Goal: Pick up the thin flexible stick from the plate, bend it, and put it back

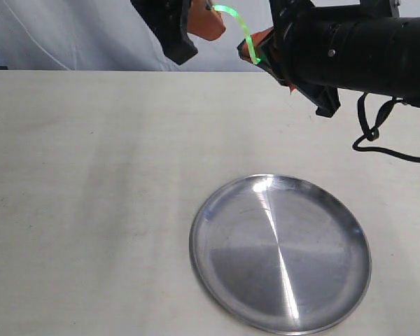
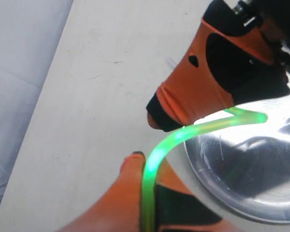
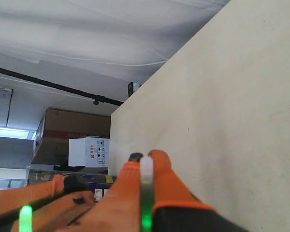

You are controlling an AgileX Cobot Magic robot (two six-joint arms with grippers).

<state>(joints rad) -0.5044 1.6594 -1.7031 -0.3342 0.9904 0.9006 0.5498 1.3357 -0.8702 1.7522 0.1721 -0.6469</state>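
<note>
The thin flexible stick (image 1: 239,28) glows green and arches in the air between my two grippers, high above the table's far edge. My left gripper (image 1: 211,21) is shut on one end; in the left wrist view the stick (image 2: 169,142) runs out from between its orange fingers (image 2: 130,193) and curves toward the other gripper. My right gripper (image 1: 255,47) is shut on the other end, whose pale tip (image 3: 146,166) pokes out past the fingertips. The plate (image 1: 217,210), round and silver, lies on the table below, at the front right, with nothing on it.
A beige table (image 1: 84,175) carries the plate. A pale cloth backdrop (image 1: 56,35) hangs behind it. A black cable (image 1: 378,140) droops from the right arm above the table's right side. Cardboard boxes (image 3: 87,145) stand beyond the table's edge.
</note>
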